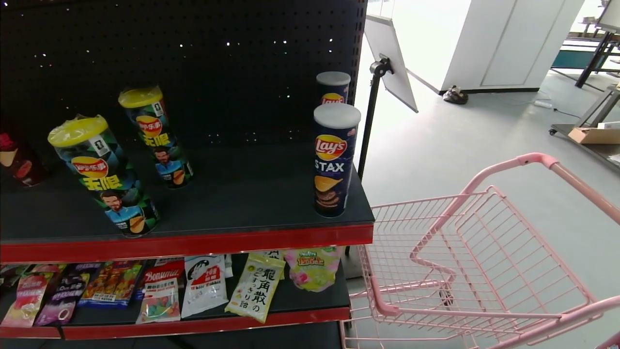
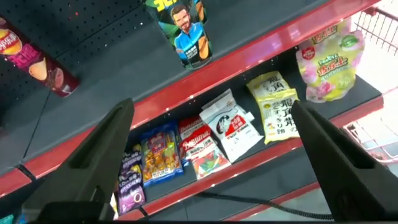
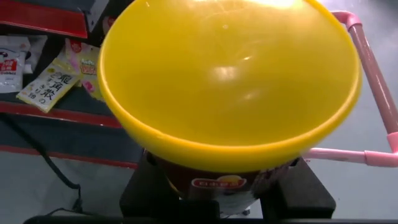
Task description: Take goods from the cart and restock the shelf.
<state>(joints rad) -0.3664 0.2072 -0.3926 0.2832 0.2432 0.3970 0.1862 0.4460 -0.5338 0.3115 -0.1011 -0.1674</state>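
Observation:
Close before the right wrist camera is a chips can with a yellow lid [image 3: 230,81]. My right gripper [image 3: 224,194] is shut on the can's body, one black finger on each side. It hangs beside the pink cart [image 1: 465,252], whose wire basket looks bare. My left gripper [image 2: 211,109] is open with nothing between its fingers, and it sits in front of the shelf's red edge [image 2: 249,53]. On the upper shelf [image 1: 232,194] stand two green cans with yellow lids [image 1: 104,174] and two blue cans with grey lids [image 1: 334,160].
A dark red can [image 1: 17,162] stands at the shelf's far left. Snack bags [image 1: 203,286] lie in a row on the lower shelf. A stand with a white board [image 1: 387,63] is right of the shelf. The floor spreads grey beyond the cart.

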